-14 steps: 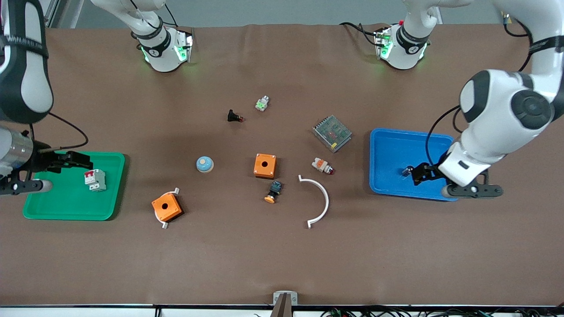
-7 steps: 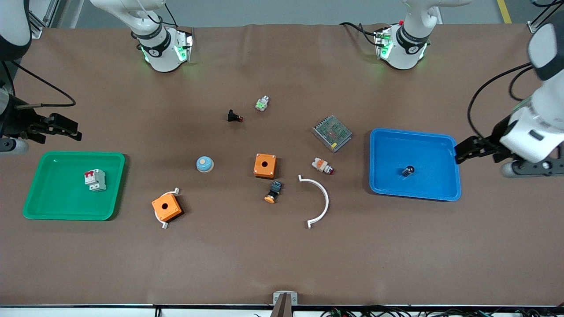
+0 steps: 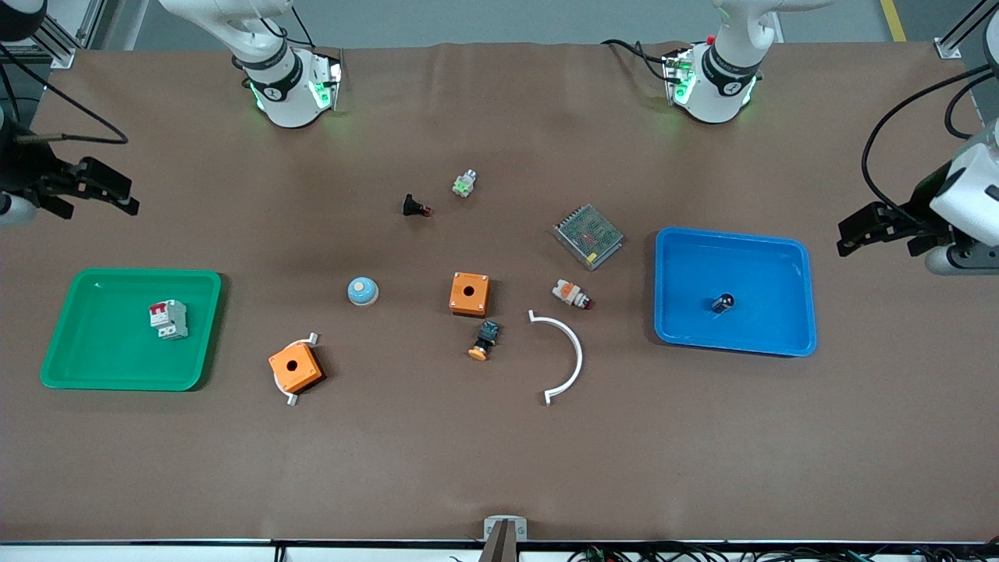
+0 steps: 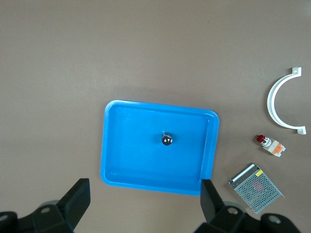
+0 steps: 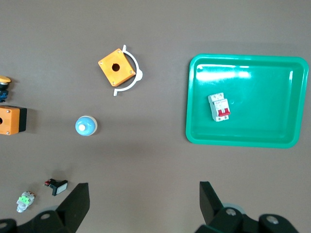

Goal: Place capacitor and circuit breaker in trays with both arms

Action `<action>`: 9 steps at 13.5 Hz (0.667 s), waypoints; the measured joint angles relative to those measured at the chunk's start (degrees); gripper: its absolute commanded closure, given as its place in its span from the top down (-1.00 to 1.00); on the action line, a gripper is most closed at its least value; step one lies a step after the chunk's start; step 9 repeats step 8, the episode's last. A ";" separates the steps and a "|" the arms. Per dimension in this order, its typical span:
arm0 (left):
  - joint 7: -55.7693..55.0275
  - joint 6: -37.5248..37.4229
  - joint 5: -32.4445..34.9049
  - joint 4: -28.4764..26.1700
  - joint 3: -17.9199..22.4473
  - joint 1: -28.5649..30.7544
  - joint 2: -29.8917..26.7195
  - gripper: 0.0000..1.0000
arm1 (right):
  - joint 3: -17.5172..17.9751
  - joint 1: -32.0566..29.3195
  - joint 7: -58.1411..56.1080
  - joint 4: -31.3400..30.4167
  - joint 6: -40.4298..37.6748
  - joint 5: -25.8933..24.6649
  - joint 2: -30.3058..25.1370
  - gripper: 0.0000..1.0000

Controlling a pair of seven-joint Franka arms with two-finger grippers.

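Observation:
The capacitor (image 3: 723, 303), a tiny dark cylinder with a shiny end, lies in the blue tray (image 3: 804, 297). It also shows in the left wrist view (image 4: 166, 140) inside the tray (image 4: 111, 145). The circuit breaker (image 3: 168, 319), white with red toggles, lies in the green tray (image 3: 204, 328); it shows in the right wrist view (image 5: 219, 107) in that tray (image 5: 192, 97). My left gripper (image 3: 851, 232) (image 4: 145, 204) is open and empty, up in the air beside the blue tray. My right gripper (image 3: 125, 195) (image 5: 144, 204) is open and empty, high over bare table by the green tray.
Between the trays lie two orange boxes (image 3: 469, 293) (image 3: 295, 367), a white arc (image 3: 566, 355), a mesh-topped metal box (image 3: 588, 235), a blue dome (image 3: 363, 291), an orange-capped push-button (image 3: 484, 340), a white-and-orange part (image 3: 571, 294), a black red-tipped part (image 3: 415, 207) and a green-white part (image 3: 464, 183).
Both grippers have risen out of their trays and drawn back toward the table's ends. The capacitor and the circuit breaker stay lying in the trays.

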 measured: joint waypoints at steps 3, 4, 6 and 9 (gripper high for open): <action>-0.15 3.84 0.00 -5.67 -0.22 0.02 -4.58 1.00 | -0.20 -0.01 0.63 -2.23 -0.01 0.00 -2.56 1.00; -0.24 4.47 -0.01 -5.81 -0.17 0.05 -4.89 1.00 | -0.22 -0.01 0.68 -2.52 0.01 0.00 -2.81 1.00; -0.31 5.03 -0.01 -5.79 -0.12 0.13 -4.76 1.00 | -0.34 -0.02 0.72 -2.83 0.15 0.00 -2.83 1.00; -0.31 5.20 -0.01 -5.79 -0.12 0.13 -4.71 1.00 | -0.43 -0.03 0.73 -2.92 0.19 0.00 -2.82 1.00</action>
